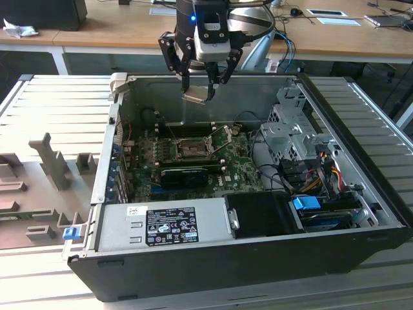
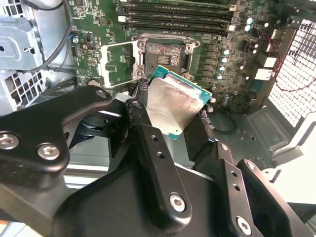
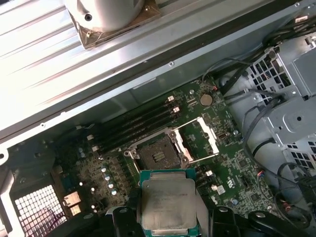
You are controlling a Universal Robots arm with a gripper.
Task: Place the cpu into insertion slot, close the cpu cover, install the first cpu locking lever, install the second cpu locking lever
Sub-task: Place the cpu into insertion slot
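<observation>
The gripper (image 1: pixel 198 90) is shut on the cpu (image 2: pixel 173 106), pinching two opposite edges and holding it tilted high over the case (image 1: pixel 258 258). Light and stiff, with a probably delicate underside, it is best gripped by those edges. Well below lies the bare slot (image 3: pixel 159 154), with the cover (image 3: pixel 207 133) swung open beside it.

cpu (image 3: pixel 169 206) above insertion slot (image 3: pixel 159 154); cpu cover (image 3: pixel 208 134) beside it
</observation>
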